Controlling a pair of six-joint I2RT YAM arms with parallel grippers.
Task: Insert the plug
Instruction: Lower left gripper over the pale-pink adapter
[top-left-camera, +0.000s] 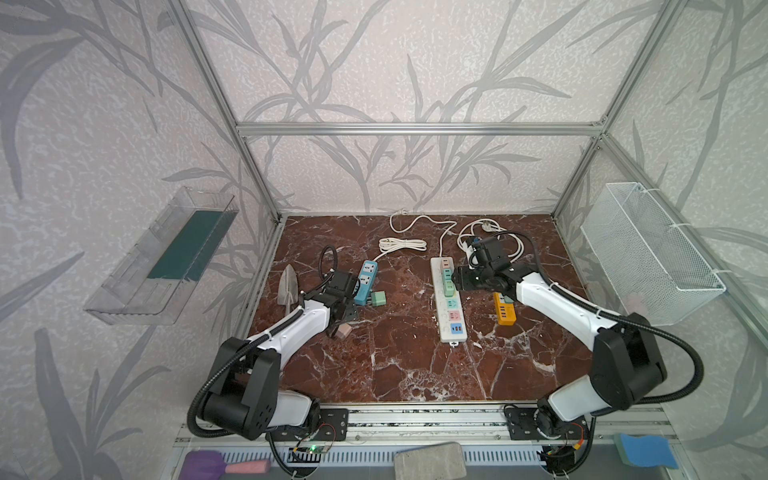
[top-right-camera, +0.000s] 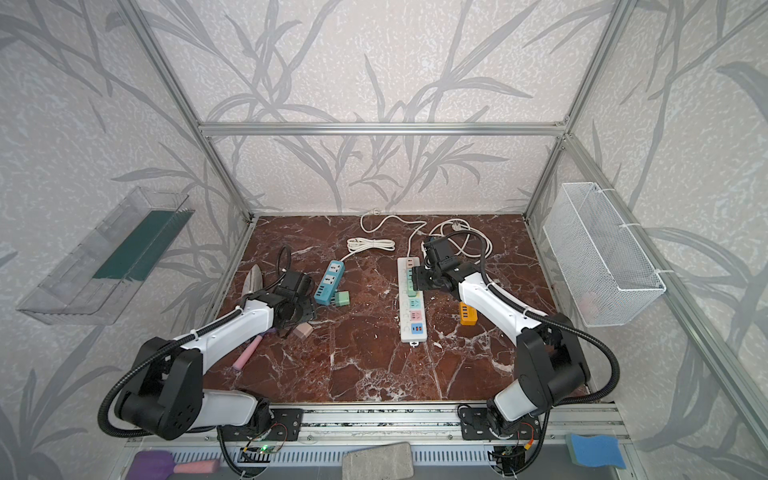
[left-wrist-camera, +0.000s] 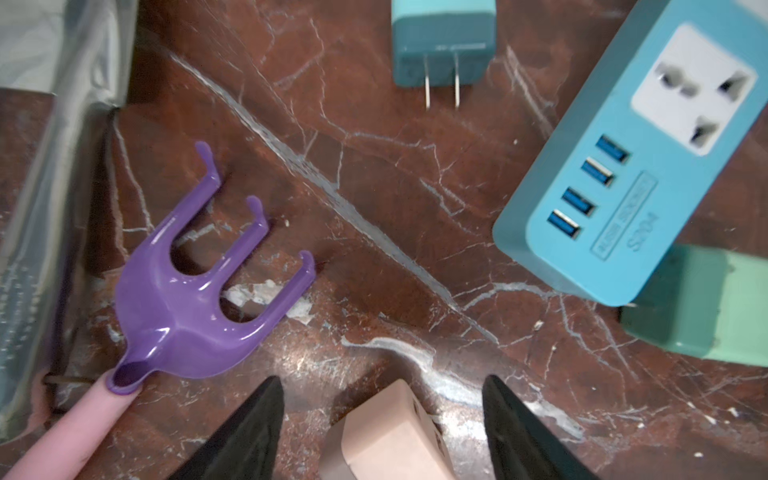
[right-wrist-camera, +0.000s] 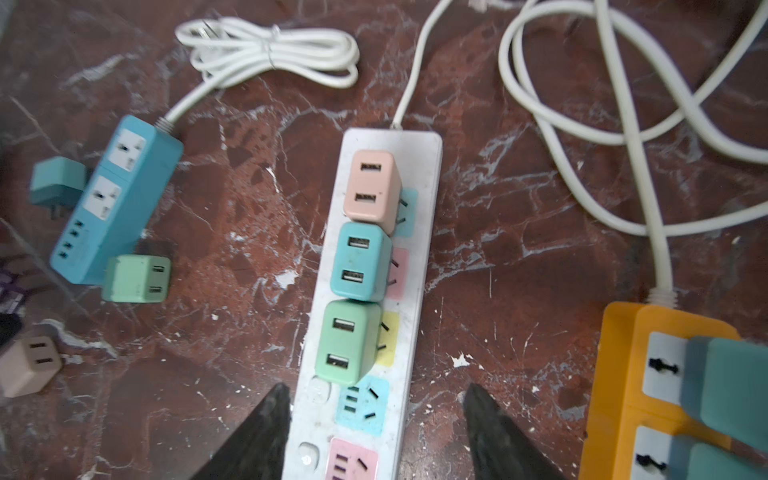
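1. OK, the beige plug (left-wrist-camera: 386, 432) is lying loose on the marble table (left-wrist-camera: 415, 208) at the tip of the left arm, toward the front-left of the workspace. Its prongs aren't showing in any view, so I can't tell which way they're pointing.
2. The left gripper (left-wrist-camera: 383, 379) is straddling it. The fingers (left-wrist-camera: 249, 432) are standing wide with a gap showing on each side of the plug, gripping nothing yet.
3. My read is that the step in hand is picking. I'd be centring first so both pads are landing on the flat side faces together. Contact on one side only risks spinning the plug on smooth marble. I'd also be gripping away from the prong end.
4. Clutter, in a top view from the plug:
   - The blue power strip (top-left-camera: 365, 282) is sitting at 1 o'clock.
   - The mint plug (top-left-camera: 378, 298) is lying right against the blue strip's near end, at 2 o'clock.
   - The purple rake (left-wrist-camera: 187, 299) is lying just beside, around 8 o'clock, mostly under the arm.
   - A straight-up lift is looking like the safest way of avoiding all three.
5. The white power strip (right-wrist-camera: 428, 174) is lying at 3 o'clock, well apart from the plug.
   - Three seated plugs (right-wrist-camera: 359, 259) are filling its far end, and the free sockets are showing nearer the front.
   - The orange power strip (right-wrist-camera: 623, 374) is lying at 3 o'clock of it.
6. The right gripper (right-wrist-camera: 376, 386) is hovering over the white strip. Its fingers are spread either side of the strip, holding nothing. It's looking well placed for bracing.
7. For inserting, I'd be checking prong orientation before travelling. Then I'd be lining up over a free two-slot and pressing straight down with the strip pinned, since it's likely sliding otherwise.
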